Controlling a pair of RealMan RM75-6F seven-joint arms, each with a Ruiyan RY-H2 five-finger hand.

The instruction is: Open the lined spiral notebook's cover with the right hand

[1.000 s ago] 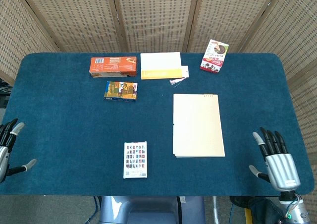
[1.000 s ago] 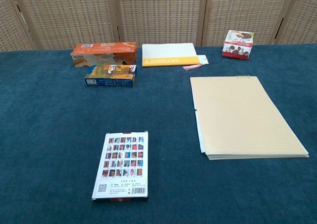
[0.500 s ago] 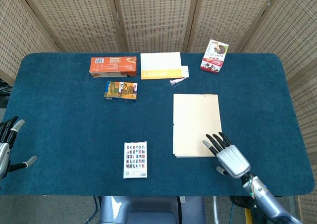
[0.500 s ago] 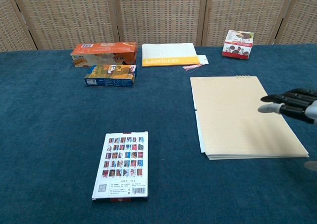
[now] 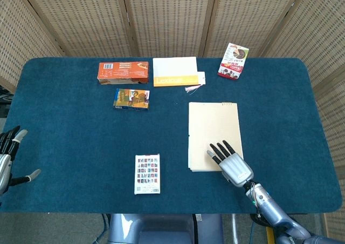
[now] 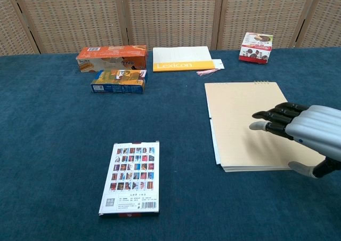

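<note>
Fingers spread, empty, right hand over closed notebook; card pack left, apart.

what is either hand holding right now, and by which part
Nothing is held. The right hand hovers with fingers spread over the notebook, its cover still flat. The left hand is open at the table's edge.
</note>
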